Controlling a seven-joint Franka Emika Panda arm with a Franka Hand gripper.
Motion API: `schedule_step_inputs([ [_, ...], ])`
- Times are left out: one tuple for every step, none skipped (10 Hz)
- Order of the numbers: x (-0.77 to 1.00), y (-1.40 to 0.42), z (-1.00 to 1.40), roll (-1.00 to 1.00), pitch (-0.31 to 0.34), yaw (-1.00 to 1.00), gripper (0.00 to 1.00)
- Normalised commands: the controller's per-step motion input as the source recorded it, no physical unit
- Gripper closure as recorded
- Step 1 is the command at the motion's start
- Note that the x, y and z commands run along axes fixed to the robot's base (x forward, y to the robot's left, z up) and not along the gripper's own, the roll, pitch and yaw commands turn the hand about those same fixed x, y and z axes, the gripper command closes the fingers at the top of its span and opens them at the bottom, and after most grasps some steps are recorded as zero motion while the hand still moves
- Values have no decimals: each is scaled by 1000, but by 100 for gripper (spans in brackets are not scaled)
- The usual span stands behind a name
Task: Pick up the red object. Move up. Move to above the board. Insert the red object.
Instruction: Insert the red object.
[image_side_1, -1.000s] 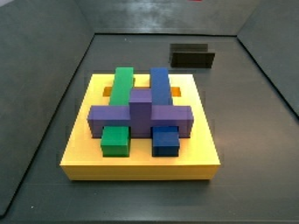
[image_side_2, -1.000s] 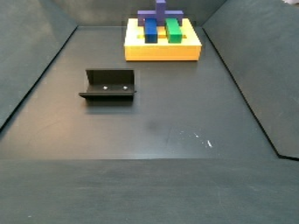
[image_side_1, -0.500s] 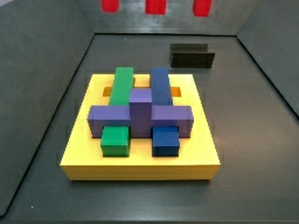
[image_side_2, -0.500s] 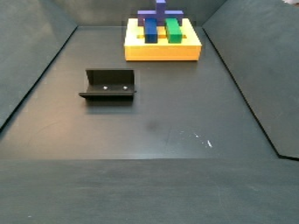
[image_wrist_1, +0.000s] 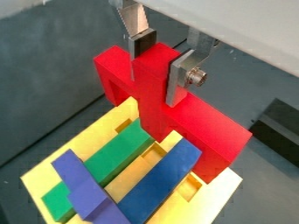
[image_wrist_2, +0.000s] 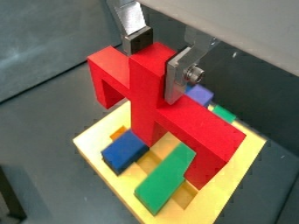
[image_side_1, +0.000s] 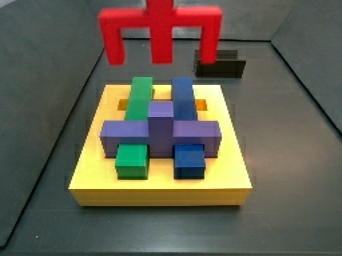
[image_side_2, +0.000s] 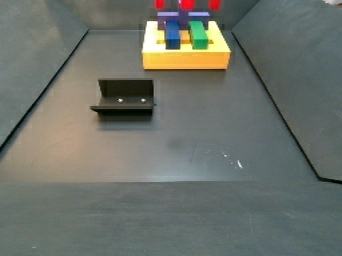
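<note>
The red object (image_side_1: 162, 30) hangs in the air over the far end of the board (image_side_1: 160, 186), legs pointing down and clear of it. In both wrist views my gripper (image_wrist_1: 160, 59) (image_wrist_2: 158, 59) is shut on the red object's (image_wrist_1: 152, 101) (image_wrist_2: 142, 92) upright central stub, one silver finger on each side. The yellow board (image_wrist_1: 45, 178) (image_wrist_2: 103, 140) lies right below. It carries a purple cross block (image_side_1: 160, 128), a green block (image_side_1: 135, 100) and a blue block (image_side_1: 183, 96). In a side view only the red object's lower part (image_side_2: 185, 5) shows at the frame's edge, over the board (image_side_2: 186, 61).
The dark fixture (image_side_2: 124, 97) stands on the grey floor away from the board; a side view shows it behind the board (image_side_1: 221, 66). Sloping grey walls ring the floor (image_side_2: 174, 150).
The red object has come down into a side view: nothing a second ago, only leg tips at the top edge half a second ago, now mostly visible above the board.
</note>
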Motion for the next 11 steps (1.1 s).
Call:
schedule_step_inputs([
  [-194, -6, -569, 193, -193, 211, 100],
  [0, -171, -397, 210, -120, 123, 100],
  [29, -117, -400, 181, -89, 0, 100],
  [166, -26, -251, 117, 0, 0, 100],
  [103, 0, -206, 44, 7, -49, 100],
  [89, 0, -189, 0, 0, -77, 100],
  [194, 0, -146, -43, 0, -34, 100],
  [183, 0, -137, -80, 0, -40, 100],
  [46, 0, -160, -110, -51, -23, 100],
  [97, 0, -149, -106, -31, -60, 100],
  [34, 11, -206, -100, -53, -26, 100],
])
